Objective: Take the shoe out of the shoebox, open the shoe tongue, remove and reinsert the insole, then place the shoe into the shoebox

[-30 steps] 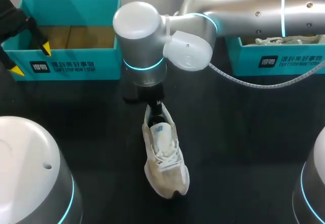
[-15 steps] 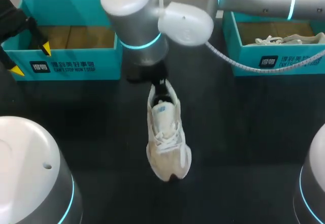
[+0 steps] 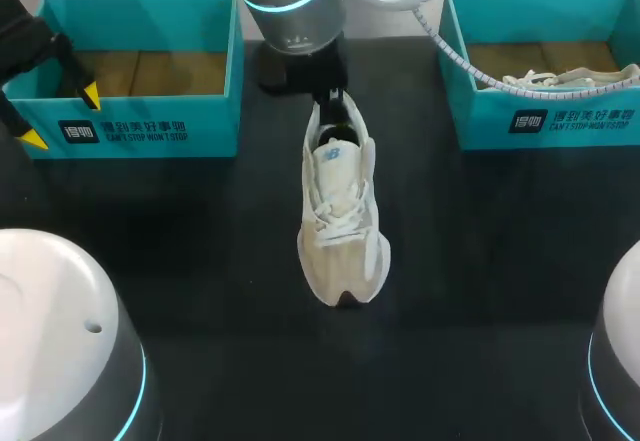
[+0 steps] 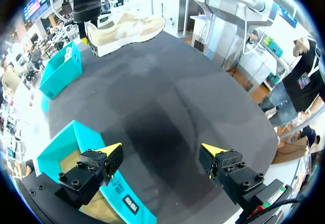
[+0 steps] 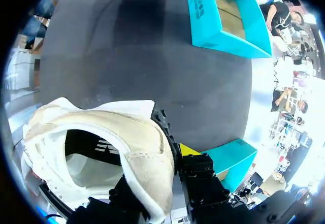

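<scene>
A beige lace-up shoe (image 3: pixel 342 216) hangs toe-down toward the table's front, held by its heel. My right gripper (image 3: pixel 330 101) is shut on the heel collar, one finger inside the shoe and one outside. In the right wrist view the shoe (image 5: pixel 127 132) fills the space at that gripper (image 5: pixel 165 155), and its dark inside shows. The empty teal shoebox (image 3: pixel 140 126) stands at the back left. My left gripper (image 3: pixel 60 116) hovers open over that box's left front corner, holding nothing. From the left wrist view, this open gripper (image 4: pixel 162 150) looks across at the lifted shoe (image 4: pixel 124 31).
A second teal shoebox (image 3: pixel 540 116) at the back right holds another pale shoe with loose laces (image 3: pixel 570 79). The black table (image 3: pixel 480 261) lies bare between and in front of the boxes. My right arm's cable (image 3: pixel 450 51) hangs over the right box's corner.
My right arm has carried the shoe up and toward the back of the table, slightly rightward. The left arm has stayed still.
</scene>
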